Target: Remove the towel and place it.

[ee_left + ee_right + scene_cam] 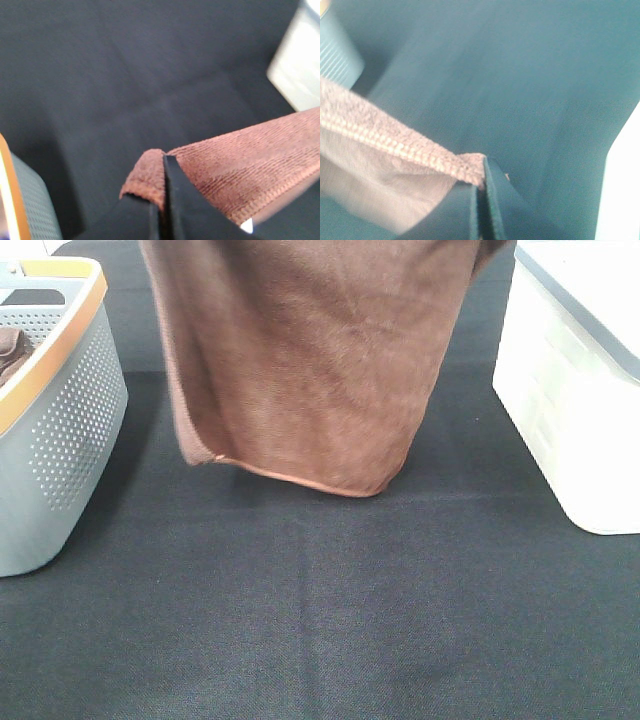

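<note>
— Above the black cloth-covered table (320, 640), at twelve o'clock in the high view, the reddish-brown square microfibre towel (300, 360) hangs spread out. Who holds it?
— Both arms. The left gripper (162, 175) is clamped on one top corner, the right gripper (481, 182) on the other.
— So which step?
— Carrying, most likely; placing is not yet done. The grey perforated plastic basket with an orange rim (70, 410) sits at nine o'clock, the white plastic lidded box (570, 410) at three. Next, both arms should travel together, lower, then let go.
</note>
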Motion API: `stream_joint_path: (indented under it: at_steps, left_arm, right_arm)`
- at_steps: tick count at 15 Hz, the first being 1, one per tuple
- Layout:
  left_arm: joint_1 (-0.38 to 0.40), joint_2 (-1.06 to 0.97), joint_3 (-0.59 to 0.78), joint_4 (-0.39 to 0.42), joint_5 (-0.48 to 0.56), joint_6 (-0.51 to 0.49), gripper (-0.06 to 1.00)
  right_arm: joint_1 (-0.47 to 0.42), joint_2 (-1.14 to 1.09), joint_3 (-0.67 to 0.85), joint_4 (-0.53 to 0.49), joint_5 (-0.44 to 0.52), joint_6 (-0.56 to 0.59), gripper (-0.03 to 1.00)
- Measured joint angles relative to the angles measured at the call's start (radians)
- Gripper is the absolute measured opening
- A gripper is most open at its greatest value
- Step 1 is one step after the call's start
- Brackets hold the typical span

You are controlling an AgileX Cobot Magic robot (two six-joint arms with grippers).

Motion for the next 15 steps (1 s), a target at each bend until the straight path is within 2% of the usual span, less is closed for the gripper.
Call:
stream_joint_path:
  at_steps: [2,3,4,8,9,10,12,13,15]
  left_arm:
    - [0.0,0.059,0.0,0.072,-0.142,0.0,0.0]
    - [0.0,0.095,0.0,0.115,-0.279,0.0,0.0]
    - [0.0,0.118,0.0,0.146,-0.359,0.0,0.0]
    - [0.031,0.226,0.0,0.308,-0.618,0.0,0.0]
    - [0.031,0.226,0.0,0.308,-0.618,0.0,0.0]
    - [0.068,0.275,0.0,0.306,-0.639,-0.003,0.0]
    - [0.081,0.329,0.0,0.269,-0.576,-0.013,0.0]
    - [0.081,0.329,0.0,0.269,-0.576,-0.013,0.0]
    - [0.079,0.369,0.0,0.199,-0.434,-0.015,0.0]
  right_arm:
    - [0.0,0.064,-0.003,-0.005,-0.142,0.0,0.0]
    - [0.0,0.109,-0.003,-0.008,-0.273,0.0,0.0]
    - [0.0,0.14,-0.003,-0.01,-0.362,0.0,0.0]
    - [0.0,0.269,-0.004,-0.025,-0.733,-0.019,0.0]
    - [0.0,0.269,-0.004,-0.025,-0.733,-0.019,0.0]
    - [0.006,0.323,-0.004,-0.033,-0.747,-0.021,0.0]
    - [0.011,0.367,-0.004,-0.064,-0.655,-0.024,0.0]
    - [0.011,0.367,-0.004,-0.064,-0.655,-0.024,0.0]
    - [0.01,0.391,-0.005,-0.077,-0.545,-0.024,0.0]
